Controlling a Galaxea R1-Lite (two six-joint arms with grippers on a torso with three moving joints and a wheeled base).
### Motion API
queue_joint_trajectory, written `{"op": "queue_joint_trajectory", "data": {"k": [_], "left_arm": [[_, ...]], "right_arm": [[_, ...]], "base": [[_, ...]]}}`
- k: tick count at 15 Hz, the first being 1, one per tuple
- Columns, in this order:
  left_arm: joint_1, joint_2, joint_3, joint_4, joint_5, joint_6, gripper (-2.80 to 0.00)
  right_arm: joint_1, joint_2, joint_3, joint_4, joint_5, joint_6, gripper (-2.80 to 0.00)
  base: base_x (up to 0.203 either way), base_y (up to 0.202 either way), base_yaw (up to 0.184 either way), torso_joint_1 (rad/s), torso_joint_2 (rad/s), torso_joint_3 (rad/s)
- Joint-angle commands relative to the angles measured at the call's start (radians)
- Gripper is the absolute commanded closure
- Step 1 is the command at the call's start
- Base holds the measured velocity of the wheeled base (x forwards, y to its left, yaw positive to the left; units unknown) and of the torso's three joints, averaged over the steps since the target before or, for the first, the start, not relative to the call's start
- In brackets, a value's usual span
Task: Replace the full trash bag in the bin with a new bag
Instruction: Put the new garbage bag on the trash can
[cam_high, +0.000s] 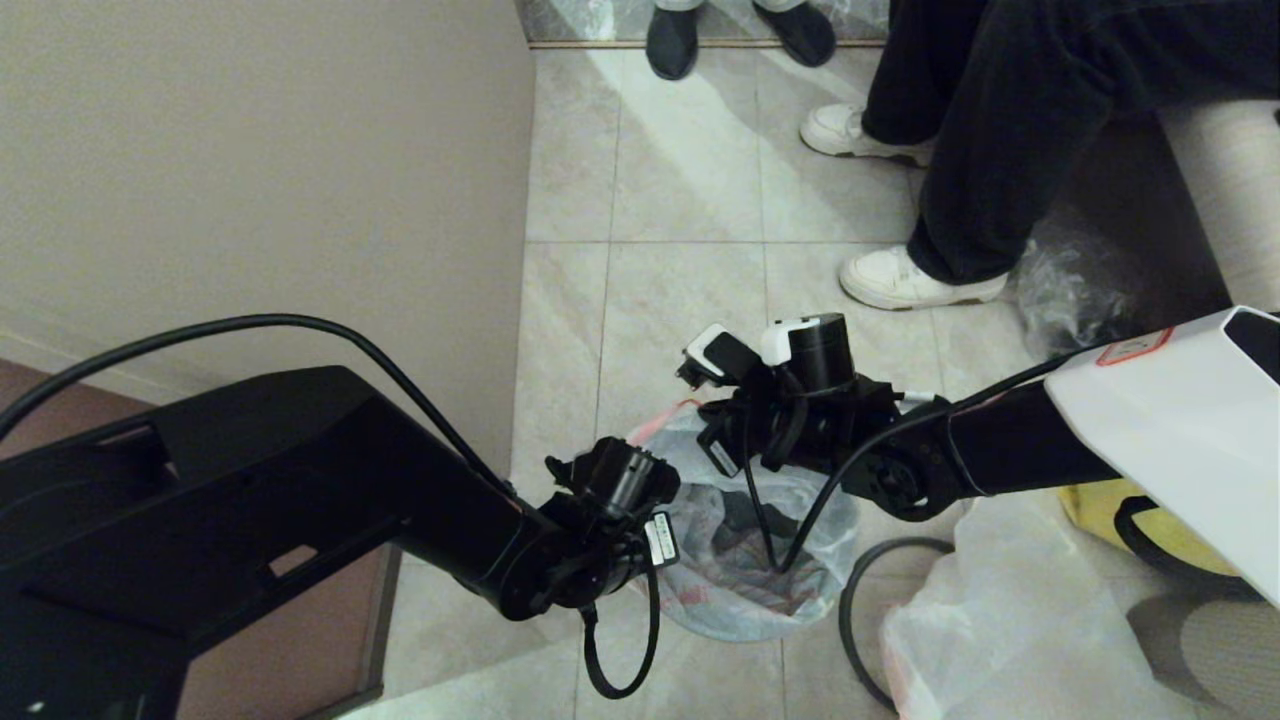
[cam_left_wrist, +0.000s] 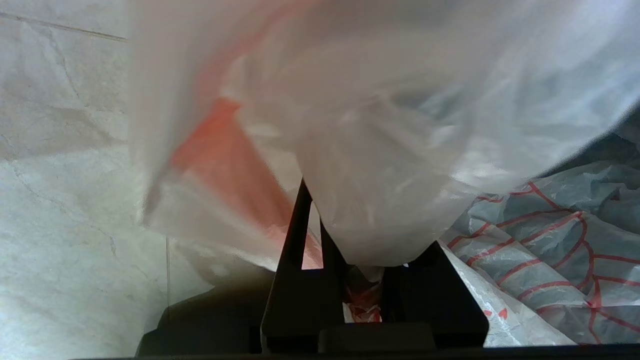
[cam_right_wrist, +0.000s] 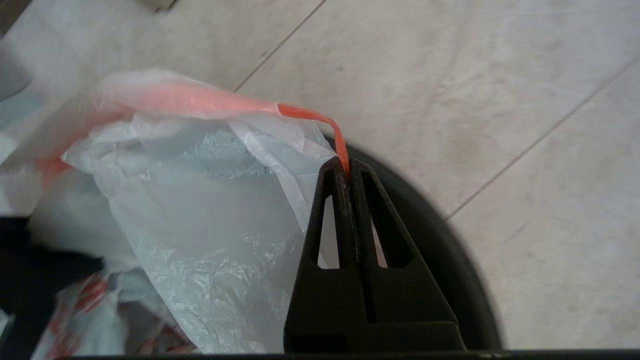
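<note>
The new bag, thin white plastic with red print, lies spread over the mouth of the black bin, which it mostly hides in the head view. My left gripper is at the bag's near left edge, shut on bunched film of the new bag. My right gripper is over the bin's far rim, shut on the orange-red drawstring hem of the new bag. The full trash bag, bulky and white, sits on the floor at the lower right.
A dark ring lies on the tiles between the bin and the full sack. A yellow bag and a clear glossy bag are at the right. People's legs and shoes stand beyond. A beige wall closes the left.
</note>
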Motion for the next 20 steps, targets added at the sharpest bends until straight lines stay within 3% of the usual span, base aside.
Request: {"op": "queue_joint_trajectory", "data": {"k": [1, 11, 13, 20], "left_arm": [[0.000, 0.006, 0.001, -0.002, 0.002, -0.005, 0.00], [0.000, 0.017, 0.005, -0.004, 0.003, -0.008, 0.00], [0.000, 0.017, 0.009, -0.003, 0.002, -0.009, 0.00], [0.001, 0.006, 0.010, -0.005, 0.006, -0.012, 0.00]], "right_arm": [[-0.021, -0.005, -0.029, -0.003, 0.000, 0.008, 0.00], [-0.136, 0.219, -0.317, 0.007, 0.002, 0.009, 0.00], [-0.151, 0.240, -0.404, 0.079, 0.002, 0.006, 0.00], [-0.179, 0.264, -0.528, 0.316, 0.006, 0.006, 0.00]], "base": [[0.000, 0.000, 0.000, 0.000, 0.00, 0.000], [0.000, 0.000, 0.000, 0.000, 0.00, 0.000], [0.000, 0.000, 0.000, 0.000, 0.00, 0.000], [0.000, 0.000, 0.000, 0.000, 0.00, 0.000]]}}
